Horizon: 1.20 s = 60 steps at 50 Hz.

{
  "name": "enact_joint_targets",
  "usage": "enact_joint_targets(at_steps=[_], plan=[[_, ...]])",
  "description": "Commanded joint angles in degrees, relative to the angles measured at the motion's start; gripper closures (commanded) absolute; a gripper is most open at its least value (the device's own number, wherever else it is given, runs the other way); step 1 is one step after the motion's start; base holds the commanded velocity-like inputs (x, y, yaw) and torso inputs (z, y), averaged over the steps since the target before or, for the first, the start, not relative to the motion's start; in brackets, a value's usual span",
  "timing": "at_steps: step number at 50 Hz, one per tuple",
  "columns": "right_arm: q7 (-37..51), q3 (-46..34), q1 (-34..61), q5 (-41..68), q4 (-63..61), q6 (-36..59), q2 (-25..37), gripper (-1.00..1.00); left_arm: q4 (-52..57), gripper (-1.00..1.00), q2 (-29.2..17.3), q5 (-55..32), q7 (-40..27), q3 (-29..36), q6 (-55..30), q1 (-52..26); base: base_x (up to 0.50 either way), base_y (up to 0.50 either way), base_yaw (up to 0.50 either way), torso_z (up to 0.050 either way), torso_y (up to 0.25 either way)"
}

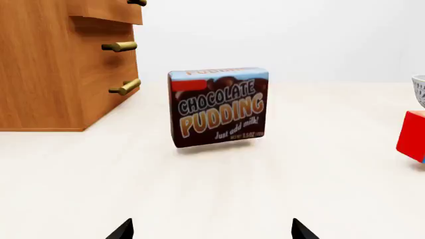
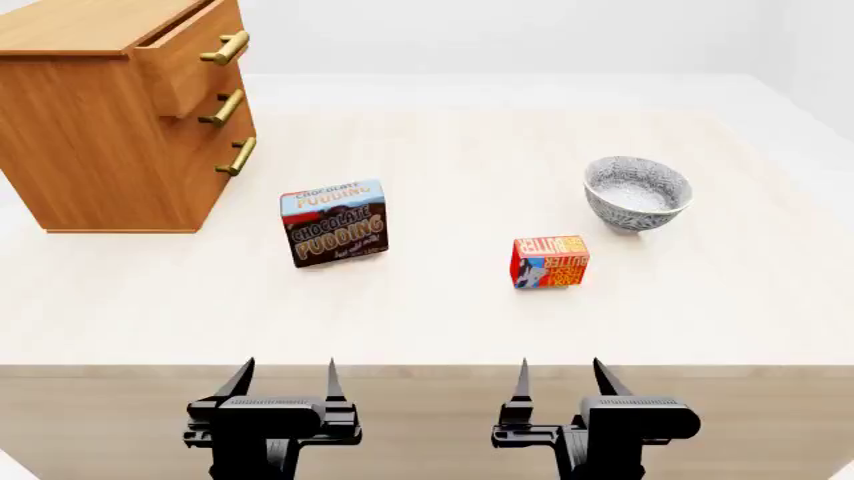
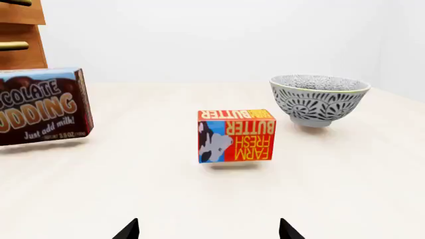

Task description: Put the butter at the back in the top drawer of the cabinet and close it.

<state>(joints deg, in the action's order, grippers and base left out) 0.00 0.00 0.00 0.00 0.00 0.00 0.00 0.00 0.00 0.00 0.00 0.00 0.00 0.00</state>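
Note:
The butter (image 2: pixel 549 262), a small red-orange carton with a blue patch, stands on the table right of centre, directly ahead of my right gripper (image 2: pixel 559 378) and well clear of it; the right wrist view shows the butter (image 3: pixel 236 136) upside down. The cabinet (image 2: pixel 94 120) stands at the far left. Its top drawer (image 2: pixel 187 55) juts out a little beyond the two drawers below. My left gripper (image 2: pixel 284 378) hovers at the table's near edge, facing the pudding box. Both grippers are open and empty, the left gripper (image 1: pixel 212 230) and the right gripper (image 3: pixel 208 230) showing wide-spread fingertips.
A blue-and-brown Chocolate Pudding box (image 2: pixel 334 222) stands upright between the cabinet and the butter. A patterned grey bowl (image 2: pixel 638 192) sits behind and right of the butter. The table's front edge (image 2: pixel 427 366) runs just ahead of both grippers.

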Motion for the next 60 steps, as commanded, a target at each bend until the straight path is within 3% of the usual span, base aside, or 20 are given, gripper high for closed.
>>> enact_joint_targets(at_steps=[1,12,29,37,60], plan=[[1.1,-1.1,-0.1,0.9,-0.2,0.1,0.9,-1.00,-0.1,-1.00,-0.9,-0.8,-1.1,1.1,0.0,0.0,0.00,0.00,0.00,0.000,0.000],[2.9,-2.6,-0.7,3.3,-1.1,0.2,2.9,-1.00,0.6,-1.00,-2.6,-2.2,-3.4,3.7,0.9,0.9,0.00,0.02,0.00,0.000,0.000],[5.0,-4.0,0.1,4.5,-0.2,0.4,4.3,-1.00,0.9,-1.00,-4.1,-3.6,-5.3,5.5,1.2,1.0,0.00,0.50,0.00,0.000,0.000],[6.1,-4.3,-0.4,4.9,-0.9,0.0,4.8,-1.00,0.5,-1.00,-4.6,-4.2,-5.9,6.1,0.9,0.9,0.00,0.04,0.00,0.000,0.000],[8.6,-6.2,-2.6,5.4,-7.2,0.5,6.4,-1.00,6.8,-1.00,-6.9,-7.3,-6.1,7.5,-0.8,2.2,0.00,0.00,0.00,0.050,0.000]])
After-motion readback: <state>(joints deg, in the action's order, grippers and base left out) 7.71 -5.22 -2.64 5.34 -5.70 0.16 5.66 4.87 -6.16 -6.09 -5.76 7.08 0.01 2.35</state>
